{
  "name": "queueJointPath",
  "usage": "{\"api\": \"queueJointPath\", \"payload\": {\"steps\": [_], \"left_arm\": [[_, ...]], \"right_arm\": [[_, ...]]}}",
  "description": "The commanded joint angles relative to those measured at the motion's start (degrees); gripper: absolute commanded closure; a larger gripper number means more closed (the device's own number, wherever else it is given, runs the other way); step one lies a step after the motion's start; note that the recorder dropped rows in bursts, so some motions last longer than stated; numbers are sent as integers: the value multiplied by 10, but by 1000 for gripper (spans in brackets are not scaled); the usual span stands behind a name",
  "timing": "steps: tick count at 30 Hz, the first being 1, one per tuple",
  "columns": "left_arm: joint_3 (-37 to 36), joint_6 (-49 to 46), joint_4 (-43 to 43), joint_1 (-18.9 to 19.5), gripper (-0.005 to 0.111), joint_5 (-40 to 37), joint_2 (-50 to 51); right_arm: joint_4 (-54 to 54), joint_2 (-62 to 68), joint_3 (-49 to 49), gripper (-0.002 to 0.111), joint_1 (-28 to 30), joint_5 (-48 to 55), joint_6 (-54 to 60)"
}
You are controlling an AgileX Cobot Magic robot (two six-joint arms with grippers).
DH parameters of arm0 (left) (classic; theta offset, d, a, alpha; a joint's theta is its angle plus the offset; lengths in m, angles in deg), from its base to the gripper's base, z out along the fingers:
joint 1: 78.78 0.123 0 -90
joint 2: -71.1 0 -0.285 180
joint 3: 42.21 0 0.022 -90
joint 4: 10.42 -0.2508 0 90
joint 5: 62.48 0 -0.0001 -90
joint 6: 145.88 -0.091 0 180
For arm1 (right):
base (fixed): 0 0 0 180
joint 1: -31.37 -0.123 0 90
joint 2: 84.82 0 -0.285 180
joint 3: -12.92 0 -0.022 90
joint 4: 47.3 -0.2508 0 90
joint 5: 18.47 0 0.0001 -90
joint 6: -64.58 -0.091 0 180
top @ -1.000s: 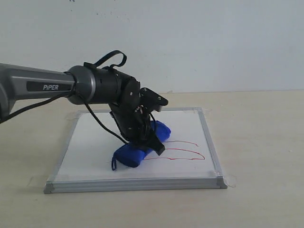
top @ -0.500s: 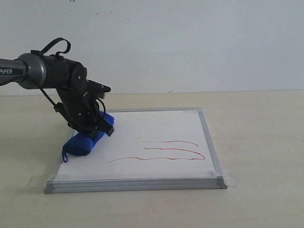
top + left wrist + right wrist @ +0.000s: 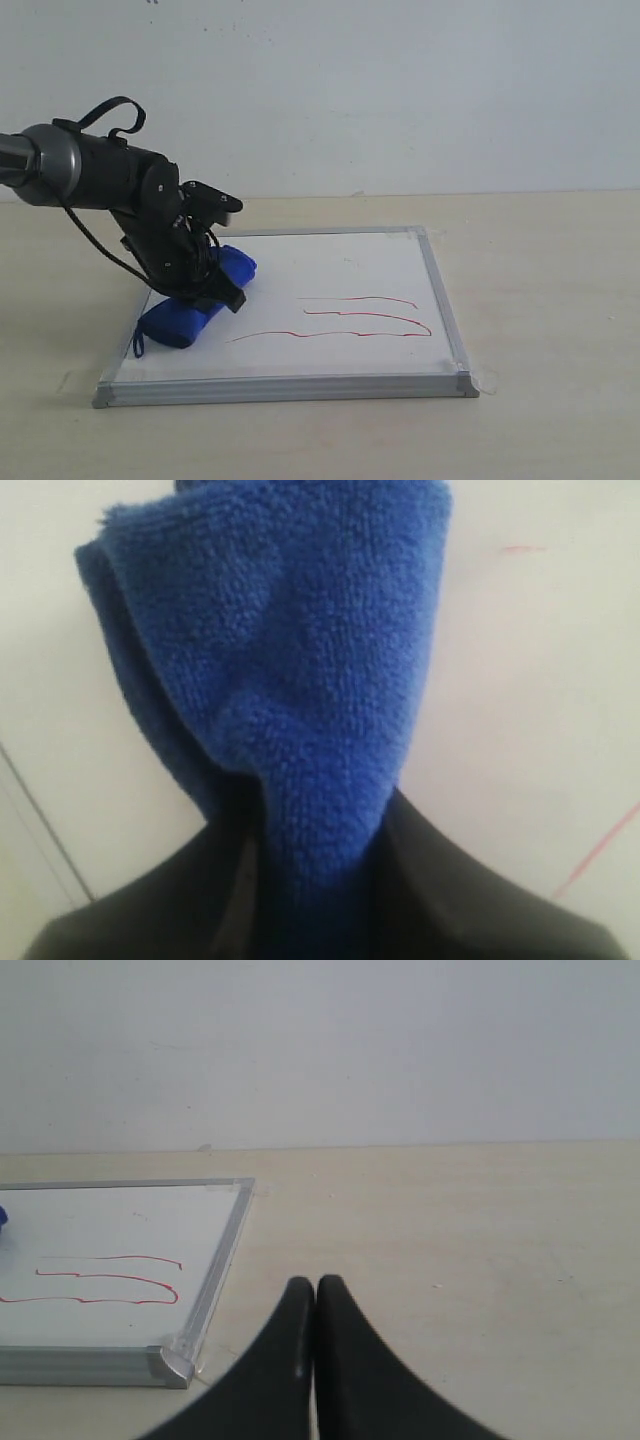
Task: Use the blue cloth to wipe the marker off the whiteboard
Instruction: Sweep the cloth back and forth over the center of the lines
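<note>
The whiteboard (image 3: 330, 258) lies flat on the table, with the marker (image 3: 365, 317) showing as three red wavy lines on its right half. My left gripper (image 3: 207, 291) is shut on the blue cloth (image 3: 190, 312) and presses it onto the board near the left edge, left of the red lines. In the left wrist view the blue cloth (image 3: 290, 660) sticks out from my left gripper (image 3: 315, 880), with the marker (image 3: 600, 842) off to one side. My right gripper (image 3: 316, 1286) is shut and empty over bare table, beside the whiteboard (image 3: 120, 1225) corner.
The beige table (image 3: 540, 300) runs around the board on all sides, with a pale wall (image 3: 400, 90) behind it. The left arm (image 3: 80, 175) reaches in from the left edge, a black cable looping over it. The right arm does not show in the exterior view.
My left gripper swept the blue cloth from the middle of the board to its left edge, then came back slightly to the right. The right gripper's earlier position is not shown.
</note>
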Motion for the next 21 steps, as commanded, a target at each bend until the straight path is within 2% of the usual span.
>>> {"api": "queueJointPath", "payload": {"steps": [1,8,12,15,21], "left_arm": [[-24,8,52,-54,103,-56,21],[-24,-3,66,-152,103,-13,20],[-24,-13,66,-162,103,-12,20],[-24,-6,57,-126,103,-8,19],[-24,45,9,-2,103,-21,17]], "right_arm": [[1,-2,0,108,1,-3,2],[1,-2,0,108,1,-3,2],[1,-2,0,108,1,-3,2],[1,-2,0,108,1,-3,2],[1,-2,0,108,1,-3,2]]}}
